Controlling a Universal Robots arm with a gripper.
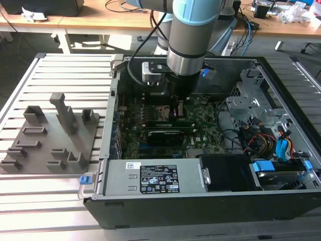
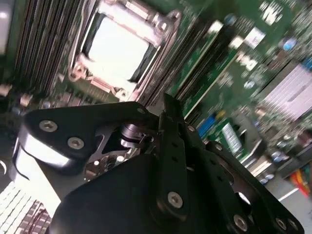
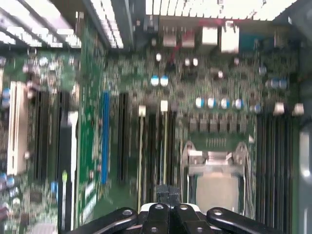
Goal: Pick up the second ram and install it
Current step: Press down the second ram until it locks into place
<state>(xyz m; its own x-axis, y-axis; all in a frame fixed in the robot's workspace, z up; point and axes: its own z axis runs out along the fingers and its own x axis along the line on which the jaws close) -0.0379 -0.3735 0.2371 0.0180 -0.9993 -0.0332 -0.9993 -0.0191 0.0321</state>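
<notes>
Second ram stood edge-up in a slot beside the CPU socket, gripper fingers together over it; probably light, stiff, fragile: grip its long edges

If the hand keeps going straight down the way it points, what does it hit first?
Most likely the RAM slots beside the CPU socket on the motherboard. In the first wrist view the hand points at those slots, where two sticks look seated. Depth is unclear, so how near it is cannot be judged.
</notes>
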